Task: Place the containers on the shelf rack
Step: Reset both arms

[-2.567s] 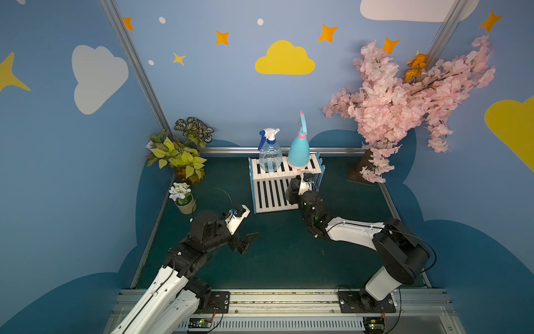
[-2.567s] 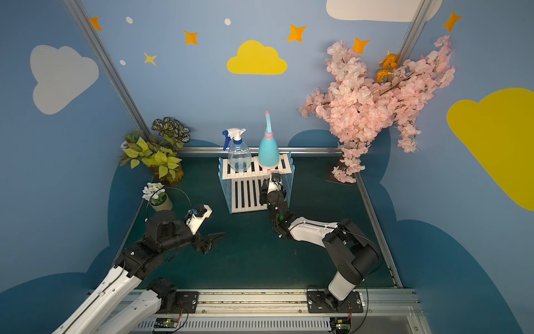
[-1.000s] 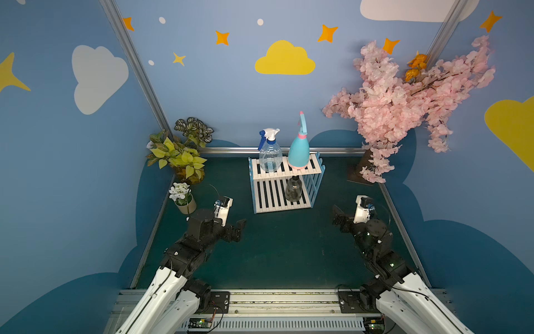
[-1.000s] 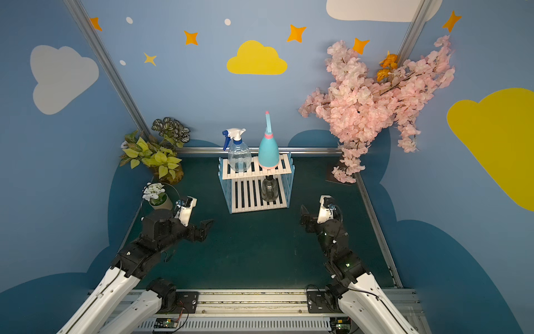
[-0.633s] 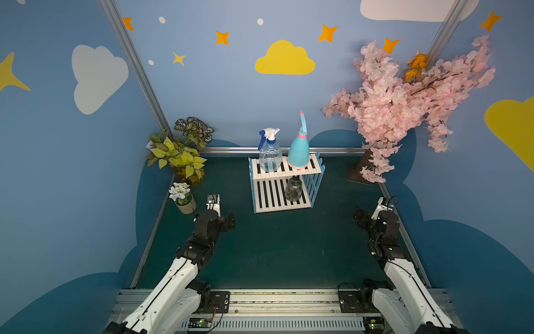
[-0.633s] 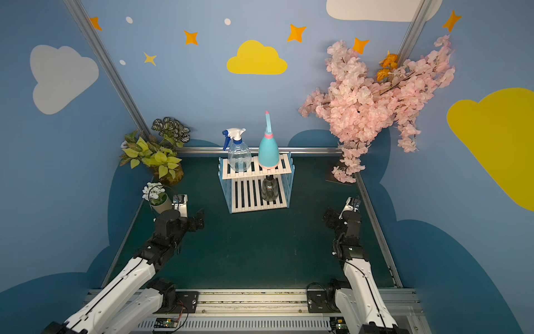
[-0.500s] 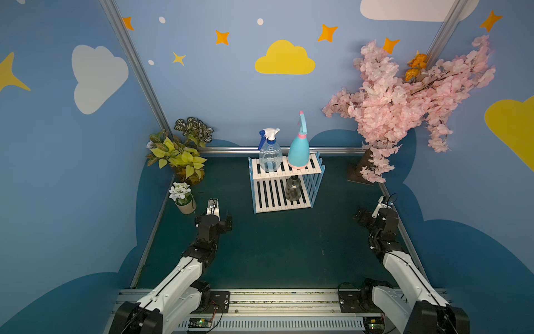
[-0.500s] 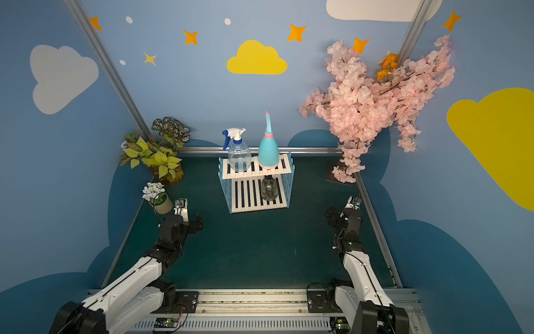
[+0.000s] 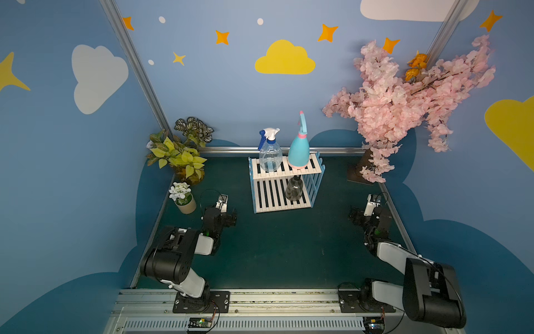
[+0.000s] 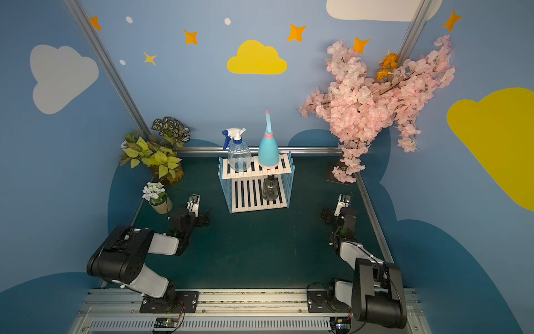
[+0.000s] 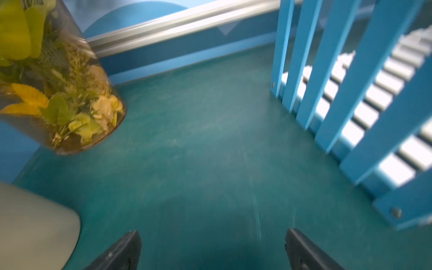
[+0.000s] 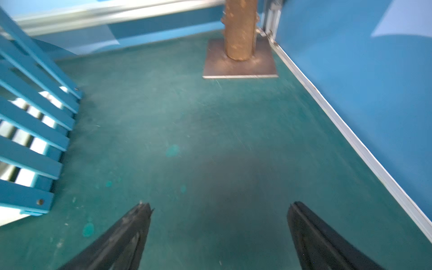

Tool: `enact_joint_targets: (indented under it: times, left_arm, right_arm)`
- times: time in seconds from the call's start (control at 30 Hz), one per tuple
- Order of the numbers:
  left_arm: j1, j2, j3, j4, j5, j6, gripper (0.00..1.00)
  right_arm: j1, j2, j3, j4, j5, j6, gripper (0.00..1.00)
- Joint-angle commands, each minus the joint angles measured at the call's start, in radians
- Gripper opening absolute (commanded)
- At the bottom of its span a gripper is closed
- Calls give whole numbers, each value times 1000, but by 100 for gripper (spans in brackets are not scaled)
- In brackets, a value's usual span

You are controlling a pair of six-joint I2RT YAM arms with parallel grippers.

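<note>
Presently, left pincer [image 11: 211, 233] and right pincer [image 12: 219, 208] sit wide open and empty near the desk's [image 9: 274, 248] side edges. Beyond, toward the rear edge, the rack [image 9: 271, 198] carries the dark bottle [image 9: 294, 189] on its lower shelf, with the clear bottle [image 9: 270, 157] and teal bottle [image 9: 298, 153] on the upper shelf.

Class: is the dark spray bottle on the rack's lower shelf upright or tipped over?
Upright. In both top views the dark spray bottle rests base-down on the shelf rack, neck uppermost.

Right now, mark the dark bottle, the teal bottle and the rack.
dark bottle [image 9: 294, 189]: in a top view, its belly.
teal bottle [image 9: 298, 151]: in a top view, its body.
rack [image 9: 283, 208]: in a top view, lower shelf's front edge.
</note>
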Motion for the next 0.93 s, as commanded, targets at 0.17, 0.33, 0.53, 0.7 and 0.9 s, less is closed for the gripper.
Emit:
enact_joint_targets:
  times: [0.17,0.33,0.53,0.7,0.9]
  left_arm:
    - [28,2,11,33,83,-25,100]
    - [26,1,11,27,84,-24,100]
    - [27,1,12,27,85,-23,100]
    - [31,4,20,15,91,-29,100]
    - [32,1,13,22,94,-28,100]
  right_arm:
    - [79,186,131,22,-79,-83,98]
    - [79,190,129,26,-78,-82,98]
    - [80,187,127,27,-76,-83,98]
    - [80,187,127,27,-75,-83,98]
    - [81,186,126,28,-74,-82,98]
